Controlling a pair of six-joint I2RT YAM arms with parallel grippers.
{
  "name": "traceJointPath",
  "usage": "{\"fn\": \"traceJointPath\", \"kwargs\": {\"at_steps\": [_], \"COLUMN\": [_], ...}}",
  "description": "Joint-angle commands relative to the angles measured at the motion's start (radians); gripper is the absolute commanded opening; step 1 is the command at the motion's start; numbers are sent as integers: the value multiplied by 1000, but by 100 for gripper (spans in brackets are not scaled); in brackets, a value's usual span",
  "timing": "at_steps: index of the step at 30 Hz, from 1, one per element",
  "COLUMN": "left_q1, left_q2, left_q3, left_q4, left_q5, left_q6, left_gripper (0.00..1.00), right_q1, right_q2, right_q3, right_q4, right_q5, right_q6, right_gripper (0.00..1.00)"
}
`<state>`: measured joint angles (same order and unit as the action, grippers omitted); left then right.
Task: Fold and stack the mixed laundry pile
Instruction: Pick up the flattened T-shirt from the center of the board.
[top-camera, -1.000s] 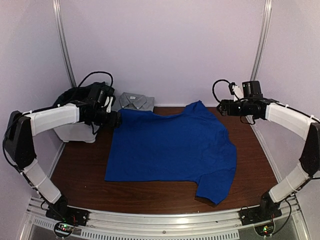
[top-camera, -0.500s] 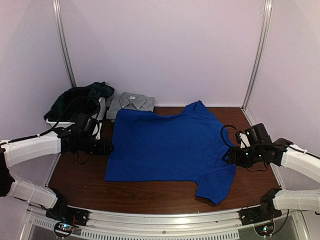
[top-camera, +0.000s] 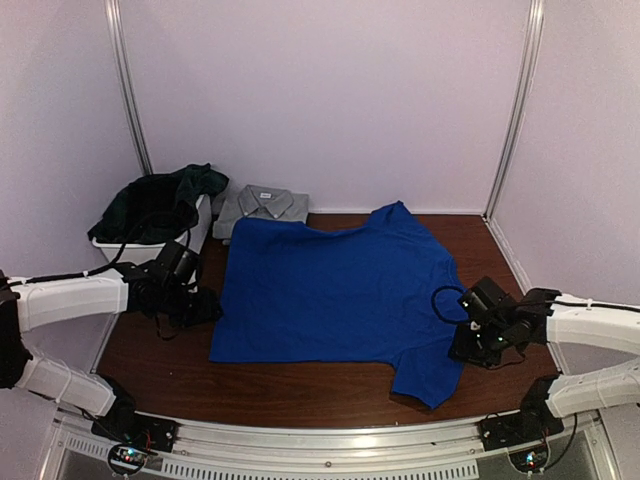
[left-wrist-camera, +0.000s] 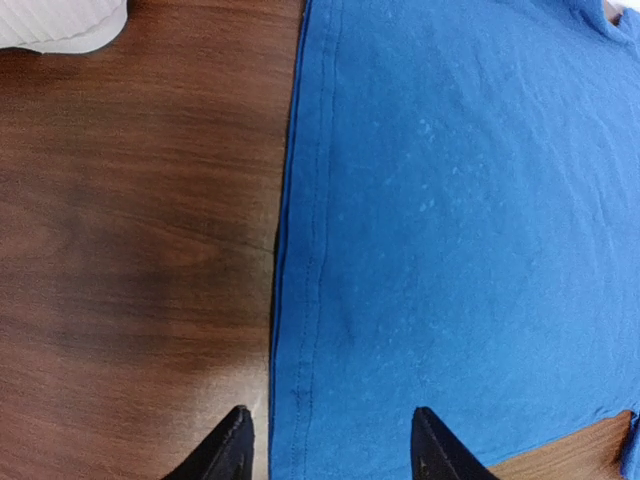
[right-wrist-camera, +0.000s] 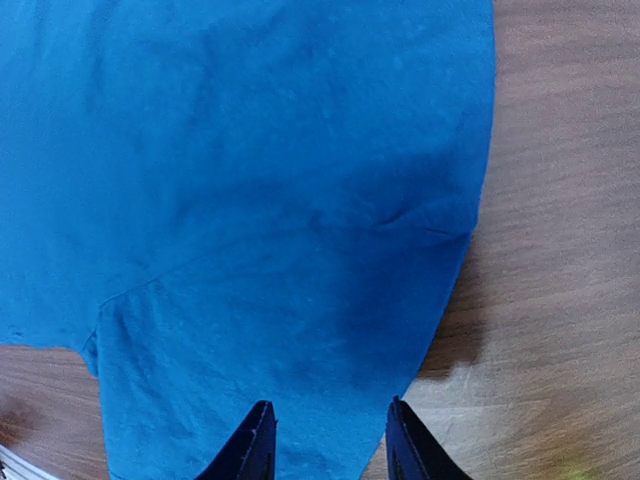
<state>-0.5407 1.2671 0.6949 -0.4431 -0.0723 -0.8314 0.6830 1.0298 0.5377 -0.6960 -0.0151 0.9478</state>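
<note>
Lowered left hand (left-wrist-camera: 335, 445) and right hand (right-wrist-camera: 328, 440) flank the T-shirt (top-camera: 340, 290)

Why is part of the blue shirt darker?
Right wrist view: a shadow, likely the arm's, falls on the royal-blue fabric T-shirt ahead of the jaws; the brown wooden table blurs at lower right. Left wrist view: shadow on the table, pale glare nearer the jaws.
</note>
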Motion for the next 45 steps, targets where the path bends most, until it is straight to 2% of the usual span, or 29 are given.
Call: {"fn": "traceJointPath", "kwargs": {"at_steps": [1,22,25,28,29,37,42,45], "left_q1": [-5,-4,-4,-4,-3,-4,-4,-5], "left_q2": [7,87,65,33,22,9,50,18], "left_q3": [4,18,-9,-48,-60,-133,-127,-150], "left_q4": [14,66,59,43,38,46,72,76], "left_q5": [-31,22,30,22,21,35,65,112], "left_q6": [-63,-41,-42,-47,-47,-71,-68,-71], "left_gripper": [54,55,55,54,54,51,43,38], "right_q1": [37,40,39,38,39,39,38,38], "right_q2": [32,154,169,164,154,46,15,-3], "right_q3": [7,-45,-63,-69,-67,-48,-47,-47], "right_q4": [-37,42,88,98,93,48,27,24], "right_q5": [75,96,65,56,60,95,105,106], "right_q6": [132,177,174,178,180,176,177,178], "right_gripper": [38,28,17,1,0,0,0,0]}}
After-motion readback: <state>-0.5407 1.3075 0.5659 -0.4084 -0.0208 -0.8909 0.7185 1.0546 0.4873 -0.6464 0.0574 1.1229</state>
